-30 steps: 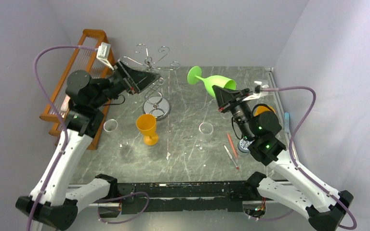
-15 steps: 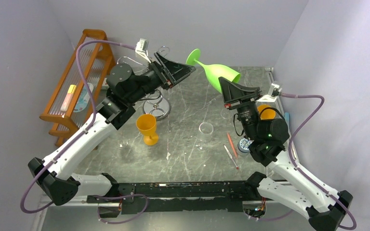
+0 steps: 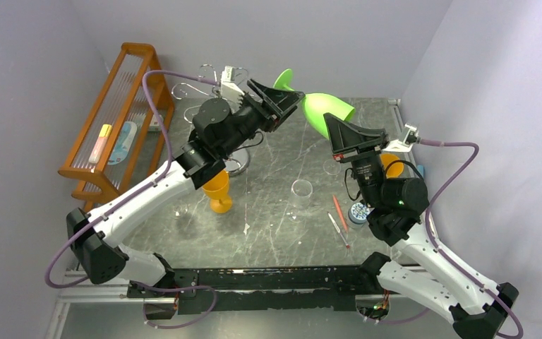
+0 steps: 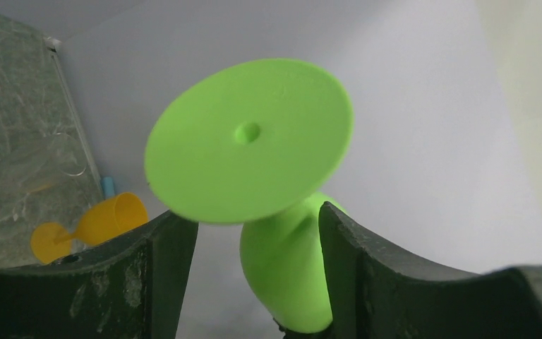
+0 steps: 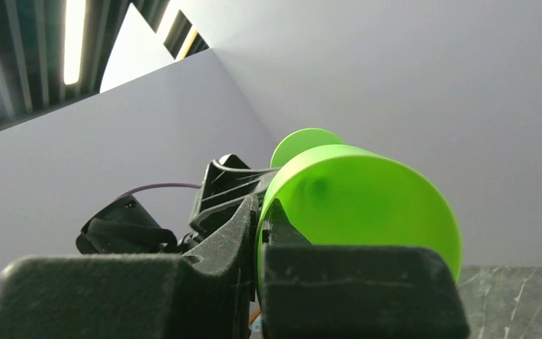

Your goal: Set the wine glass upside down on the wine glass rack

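Note:
The green wine glass (image 3: 328,111) is held in the air, tilted, with its foot (image 3: 283,78) toward the back wall. My right gripper (image 3: 339,131) is shut on its rim, one finger inside the bowl (image 5: 367,205) and one outside. My left gripper (image 3: 289,103) is open, with its jaws on either side of the stem just behind the foot disc (image 4: 248,141). The bowl (image 4: 289,272) shows between the fingers (image 4: 166,261). The silver wire wine glass rack (image 3: 199,86) stands at the back left, mostly hidden by my left arm. Only some hook arms and part of its round base (image 3: 237,165) show.
An orange goblet (image 3: 217,189) stands upright near the rack's base. A second orange goblet (image 3: 393,164) stands at the right, also seen in the left wrist view (image 4: 92,226). A clear tumbler (image 3: 301,189), pens (image 3: 339,215) and an orange wooden slatted rack (image 3: 113,116) are also here.
My left arm has swung right, from beside the wire rack to the glass's foot, jaws now straddling the stem. My right gripper has lifted the glass slightly up and back.

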`<state>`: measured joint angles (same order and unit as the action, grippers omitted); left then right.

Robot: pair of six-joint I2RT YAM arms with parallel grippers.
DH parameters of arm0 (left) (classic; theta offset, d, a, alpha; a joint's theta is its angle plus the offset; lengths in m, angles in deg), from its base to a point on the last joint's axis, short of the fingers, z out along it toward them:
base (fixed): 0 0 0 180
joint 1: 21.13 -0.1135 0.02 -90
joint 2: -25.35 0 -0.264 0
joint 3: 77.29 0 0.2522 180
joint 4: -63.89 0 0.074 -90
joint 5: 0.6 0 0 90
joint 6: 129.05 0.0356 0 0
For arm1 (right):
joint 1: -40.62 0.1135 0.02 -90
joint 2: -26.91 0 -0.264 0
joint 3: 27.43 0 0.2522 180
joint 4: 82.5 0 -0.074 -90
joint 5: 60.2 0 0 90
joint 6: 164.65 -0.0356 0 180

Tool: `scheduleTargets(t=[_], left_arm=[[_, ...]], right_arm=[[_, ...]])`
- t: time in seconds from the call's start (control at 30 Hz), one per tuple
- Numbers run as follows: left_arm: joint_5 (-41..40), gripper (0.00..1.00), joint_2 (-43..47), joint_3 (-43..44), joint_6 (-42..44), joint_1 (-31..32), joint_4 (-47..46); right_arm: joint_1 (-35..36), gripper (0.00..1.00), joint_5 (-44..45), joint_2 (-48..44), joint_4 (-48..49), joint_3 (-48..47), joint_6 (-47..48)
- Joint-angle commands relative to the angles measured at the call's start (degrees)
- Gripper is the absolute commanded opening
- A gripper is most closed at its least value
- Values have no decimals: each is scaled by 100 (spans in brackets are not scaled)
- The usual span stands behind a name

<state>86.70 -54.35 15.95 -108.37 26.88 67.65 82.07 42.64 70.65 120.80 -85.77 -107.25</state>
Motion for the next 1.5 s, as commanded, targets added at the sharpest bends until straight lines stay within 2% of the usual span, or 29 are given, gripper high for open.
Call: scheduleTargets(t=[0.0,0.13,0.33,0.47,0.77,0.83,0.9,1.0,1.03,1.1,1.13,1.17,1.23,1.47], left_arm=[[-452,66,-237,455,-392,115,-206],[-527,57,-339,755,-573,168,-208],[-685,40,-281,652,-636,236,-439],[-458,37,-374,754,-626,248,-617],[-623,31,-500,1153,-282,310,-499],[-566,24,-540,1281,-178,306,-394],[-496,7,-534,1281,-121,306,-449],[-467,5,-484,1212,23,306,-513],[-470,5,-462,1184,88,306,-520],[-413,5,-437,1173,318,308,-445],[-433,5,-418,1187,488,309,-389],[-443,5,-396,1173,610,306,-338],[-440,5,-319,1053,948,301,-416],[-690,5,-94,933,2934,303,-378]], right_arm=[[7,0,-40,-50,306,44,-127],[7,0,-99,-50,328,49,-188],[10,0,-95,-21,345,96,-292],[11,0,-115,-22,314,145,-367],[11,0,-385,-161,517,405,-54],[8,0,-403,-206,512,444,-23],[8,0,-438,-222,332,361,63],[6,1,-455,-267,63,266,52],[7,15,-439,-304,-29,247,35],[11,57,-330,-395,-402,121,56],[10,69,-267,-453,-858,-10,79],[7,78,-207,-517,-1175,-114,74],[11,86,-207,-679,-1643,-217,77],[10,94,241,-1179,-3585,-545,-278]])
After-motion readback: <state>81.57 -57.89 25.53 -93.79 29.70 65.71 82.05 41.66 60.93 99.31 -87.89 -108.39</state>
